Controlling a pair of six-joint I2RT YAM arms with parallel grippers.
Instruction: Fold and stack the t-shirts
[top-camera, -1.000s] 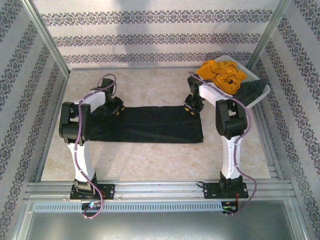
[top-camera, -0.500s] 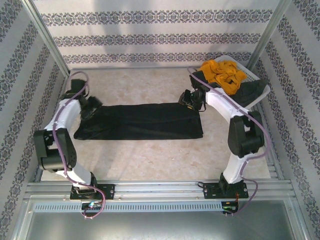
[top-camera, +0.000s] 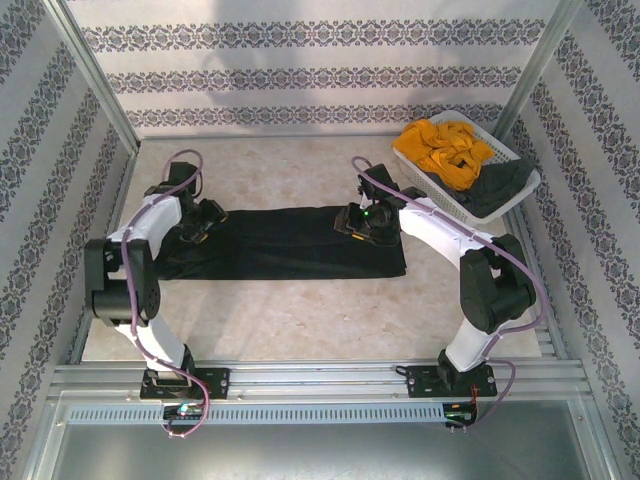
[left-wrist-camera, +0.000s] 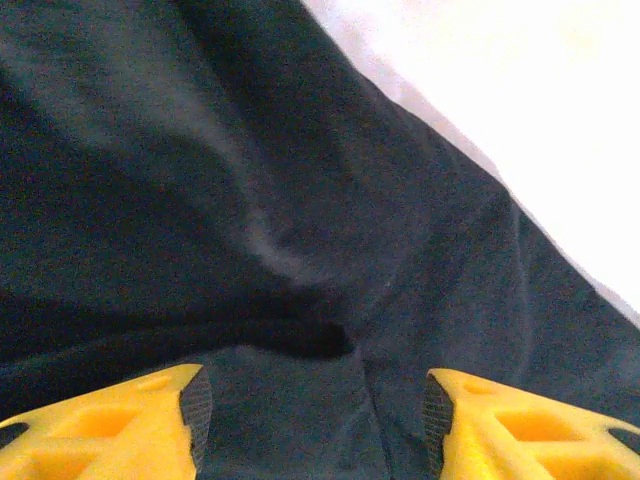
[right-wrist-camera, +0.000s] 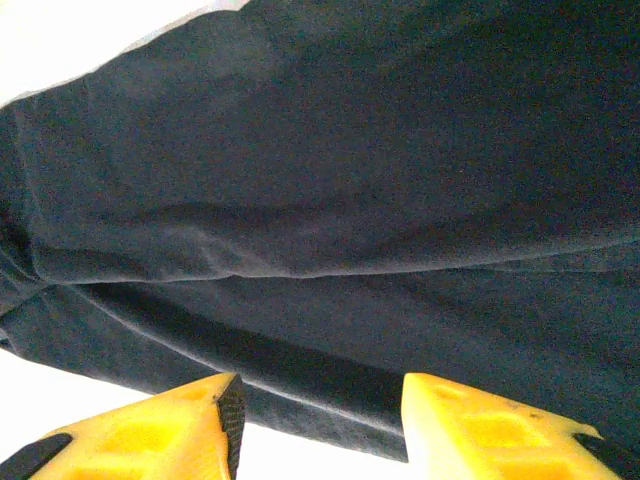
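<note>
The black t-shirt (top-camera: 290, 245) lies folded into a long band across the middle of the counter (top-camera: 300, 320). The left tool (top-camera: 203, 222) hangs over its left end and the right tool (top-camera: 358, 222) over its far edge, right of centre. Both have their fingers spread, with the cloth lying loose beneath. At far right, the mustard-yellow t-shirt (top-camera: 445, 145) and dark grey t-shirt (top-camera: 500, 185) sit crumpled in the white basket (top-camera: 407, 160).

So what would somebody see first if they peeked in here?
Probably the long black t-shirt stretched flat across the middle of the table, with the left pincer open above its left end and the right pincer open nearer its right end. Next, the bright yellow t-shirt heaped in the white basket at the far right corner.
</note>
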